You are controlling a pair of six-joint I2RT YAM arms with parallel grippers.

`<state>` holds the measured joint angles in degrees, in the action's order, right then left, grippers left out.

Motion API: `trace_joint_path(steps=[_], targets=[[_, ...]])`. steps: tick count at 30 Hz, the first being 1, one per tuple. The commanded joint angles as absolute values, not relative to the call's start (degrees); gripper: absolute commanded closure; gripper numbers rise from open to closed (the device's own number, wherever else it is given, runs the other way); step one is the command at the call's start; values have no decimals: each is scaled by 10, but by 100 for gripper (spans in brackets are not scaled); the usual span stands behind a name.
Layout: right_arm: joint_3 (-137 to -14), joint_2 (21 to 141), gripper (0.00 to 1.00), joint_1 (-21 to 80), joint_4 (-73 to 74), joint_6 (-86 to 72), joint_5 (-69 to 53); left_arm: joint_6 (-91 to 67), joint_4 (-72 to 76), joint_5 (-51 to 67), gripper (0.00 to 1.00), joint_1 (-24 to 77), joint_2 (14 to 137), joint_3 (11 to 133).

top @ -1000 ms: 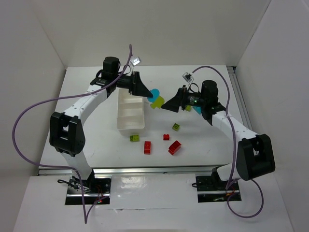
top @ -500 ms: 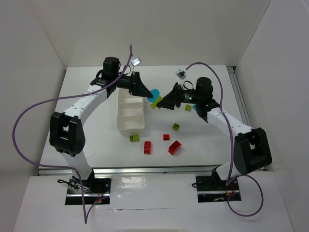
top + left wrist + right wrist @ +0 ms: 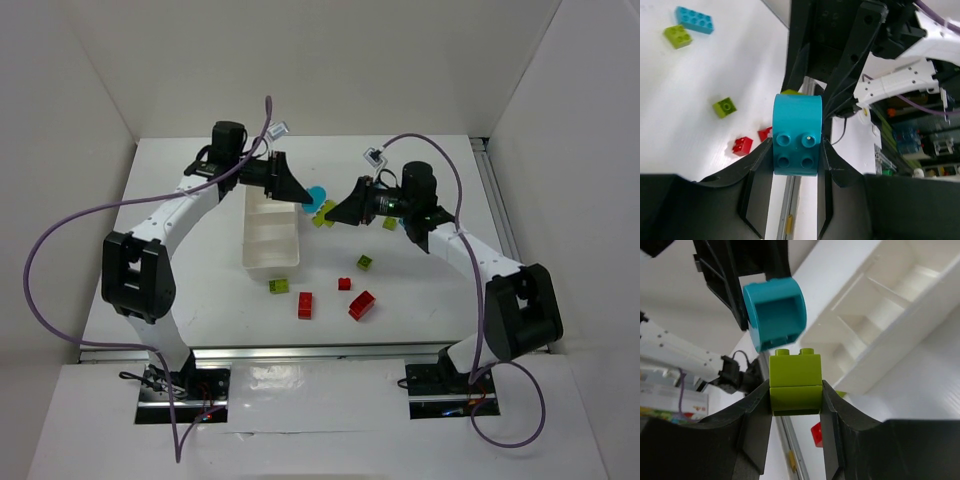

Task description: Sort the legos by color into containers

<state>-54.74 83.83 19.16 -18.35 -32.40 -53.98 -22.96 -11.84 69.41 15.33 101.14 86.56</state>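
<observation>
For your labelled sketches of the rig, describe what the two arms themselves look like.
The left arm and right arm look alike: white tubular links joined by chunky black joint housings. The jaws are black wedges that taper towards the tips. A thin purple cable runs in loose loops along each arm. No markings can be read.

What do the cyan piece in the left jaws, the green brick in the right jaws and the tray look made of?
Cyan piece: moulded plastic, glossy, judging by the highlights on its studs. Green brick: likely the same plastic, smooth with crisp edges. Tray: white plastic, seemingly thin, soft sheen, slim dividers.
</observation>
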Motion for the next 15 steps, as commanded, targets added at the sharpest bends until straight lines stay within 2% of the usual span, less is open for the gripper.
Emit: trace_joint_path(steps=[1,6,9,10,12,15], targets=[[-540,794,100,195,-127,-287,-456,-211,-157,664,100,124,1001,875],[-518,761,100,195,-77,-287,-367,-200,-200,603,100,96,994,875],[-518,743,100,195,-10,-281,-260,-212,-255,472,100,83,1000,898],[-518,732,100,195,9,-281,-224,-232,-274,345,100,83,1014,917],[-524,724,100,195,58,-296,-125,-250,-331,201,100,90,1036,940],[-529,718,100,195,110,-301,-30,-256,-357,130,100,110,1085,973]])
